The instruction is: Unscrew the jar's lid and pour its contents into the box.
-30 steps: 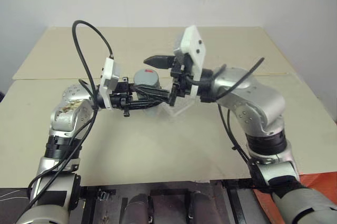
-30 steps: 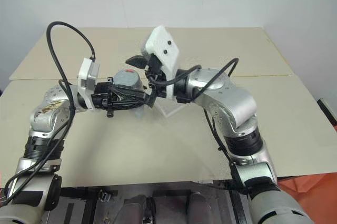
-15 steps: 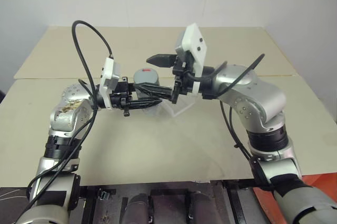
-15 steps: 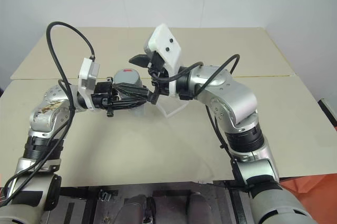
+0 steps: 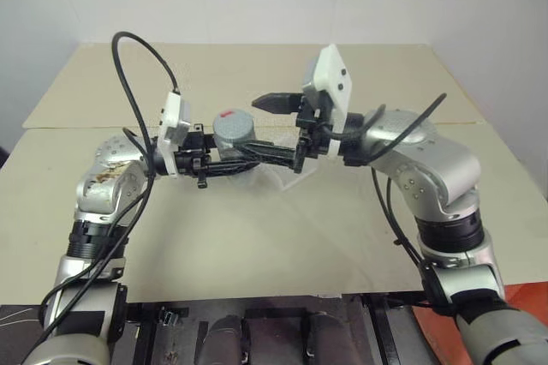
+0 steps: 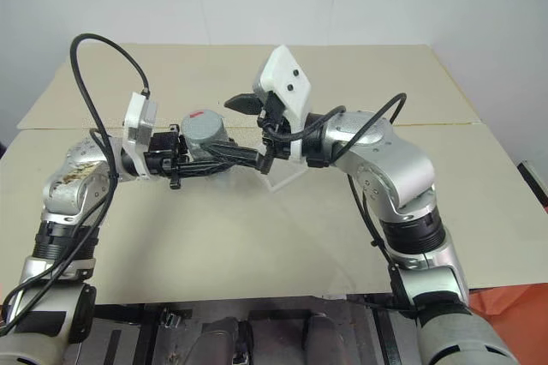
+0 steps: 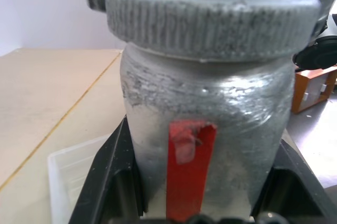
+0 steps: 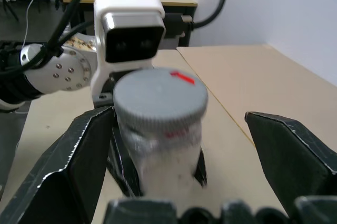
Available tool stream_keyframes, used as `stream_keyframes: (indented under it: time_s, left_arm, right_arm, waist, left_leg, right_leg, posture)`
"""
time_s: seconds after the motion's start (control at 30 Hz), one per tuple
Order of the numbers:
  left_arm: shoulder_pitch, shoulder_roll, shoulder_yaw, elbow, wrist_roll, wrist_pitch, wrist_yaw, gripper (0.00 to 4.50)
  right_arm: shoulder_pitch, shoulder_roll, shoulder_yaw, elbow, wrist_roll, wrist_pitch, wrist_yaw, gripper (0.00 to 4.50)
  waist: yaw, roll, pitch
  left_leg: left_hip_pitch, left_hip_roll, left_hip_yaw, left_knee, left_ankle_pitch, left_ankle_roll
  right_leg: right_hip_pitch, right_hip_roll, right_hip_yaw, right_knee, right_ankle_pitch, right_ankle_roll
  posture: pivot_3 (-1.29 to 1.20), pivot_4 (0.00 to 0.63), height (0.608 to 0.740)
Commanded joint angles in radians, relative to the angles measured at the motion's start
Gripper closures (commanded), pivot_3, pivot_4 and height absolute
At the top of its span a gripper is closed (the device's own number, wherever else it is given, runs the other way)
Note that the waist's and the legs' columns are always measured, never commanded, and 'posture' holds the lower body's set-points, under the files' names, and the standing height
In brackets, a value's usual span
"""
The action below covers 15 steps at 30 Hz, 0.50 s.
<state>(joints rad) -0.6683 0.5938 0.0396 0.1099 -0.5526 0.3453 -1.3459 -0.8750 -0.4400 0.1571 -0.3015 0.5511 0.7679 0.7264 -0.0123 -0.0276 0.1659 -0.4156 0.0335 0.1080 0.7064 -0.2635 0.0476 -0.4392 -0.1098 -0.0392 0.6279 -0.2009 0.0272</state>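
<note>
My left gripper [image 5: 241, 152] is shut on the jar [image 5: 236, 139], holding it upright above the table; its body is silvery with a red strip [image 7: 187, 166]. The grey ribbed lid [image 5: 233, 128] with a red mark sits on the jar. My right gripper [image 5: 272, 129] faces it from the right, open, with its fingers [image 8: 68, 171] spread wide and their tips just off the lid [image 8: 160, 98], not touching it. The clear box [image 6: 287, 178] lies on the table below both grippers. The contents are hidden inside the jar.
The beige table [image 5: 257, 236] is made of two boards with a seam across the middle. Black cables loop above both wrists. An orange object [image 6: 505, 296] lies beyond the table's front right corner.
My right gripper has drawn back a little to the right, away from the lid, and stays open. The left gripper and the jar have held still.
</note>
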Motion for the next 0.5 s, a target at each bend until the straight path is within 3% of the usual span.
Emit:
stream_keyframes:
  time_s: [0.03, 0.5]
  left_arm:
    - [-0.016, 0.007, 0.008, -0.031, -0.022, -0.014, -0.030, 2.56]
    - [-0.018, 0.005, 0.009, -0.016, -0.011, -0.012, -0.038, 2.56]
  right_arm:
    - [0.000, -0.026, -0.082, -0.004, -0.012, -0.025, -0.023, 0.02]
    - [0.064, -0.091, -0.123, -0.108, 0.090, 0.005, 0.069, 0.02]
  waist:
    - [0.001, 0.000, 0.000]
    - [0.000, 0.000, 0.000]
  left_leg:
    - [0.000, 0.000, 0.000, 0.000, 0.000, 0.000]
    - [0.000, 0.000, 0.000, 0.000, -0.003, 0.005]
  right_leg:
    - [0.000, 0.000, 0.000, 0.000, 0.000, 0.000]
    - [0.000, 0.000, 0.000, -0.001, 0.000, 0.000]
  posture:
    - [0.00, 0.150, 0.740]
    - [0.00, 0.150, 0.740]
